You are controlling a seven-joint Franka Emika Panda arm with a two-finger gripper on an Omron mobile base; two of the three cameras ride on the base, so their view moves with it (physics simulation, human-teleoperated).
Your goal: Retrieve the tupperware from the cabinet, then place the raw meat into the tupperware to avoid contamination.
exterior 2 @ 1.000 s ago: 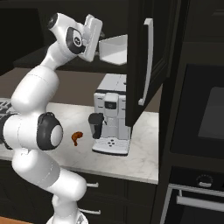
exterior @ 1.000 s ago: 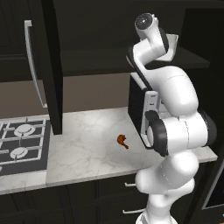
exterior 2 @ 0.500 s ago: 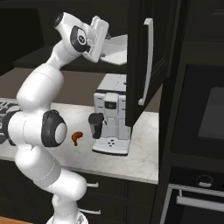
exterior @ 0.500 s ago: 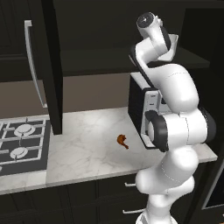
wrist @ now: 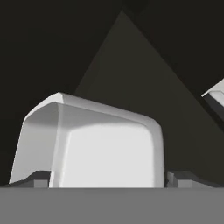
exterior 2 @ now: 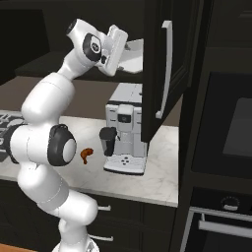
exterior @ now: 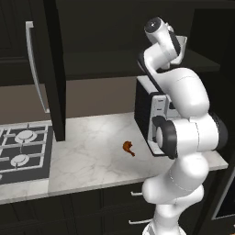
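The white tupperware [wrist: 105,148] sits on the dark inner shelf of the open cabinet [exterior 2: 151,74], its near wall large in the hand view. My gripper [wrist: 109,180] is open, one dark fingertip [wrist: 39,177] on each side of the container's near end. In the right base view the gripper [exterior 2: 123,51] is raised to shelf height right at the tupperware [exterior 2: 135,53]. Down on the marble counter [exterior: 92,156] lies the small reddish-brown raw meat [exterior: 128,148], also seen left of the coffee machine [exterior 2: 86,155].
A white coffee machine [exterior 2: 125,138] stands on the counter under the shelf. The cabinet's open doors hang at the left [exterior: 48,69] and at the right, with a silver handle [exterior 2: 166,69]. A gas hob [exterior: 18,153] lies at the left, an oven [exterior 2: 231,128] at the right.
The hand has pushed a little further toward the cabinet shelf, closing in on the tupperware. The meat has not moved.
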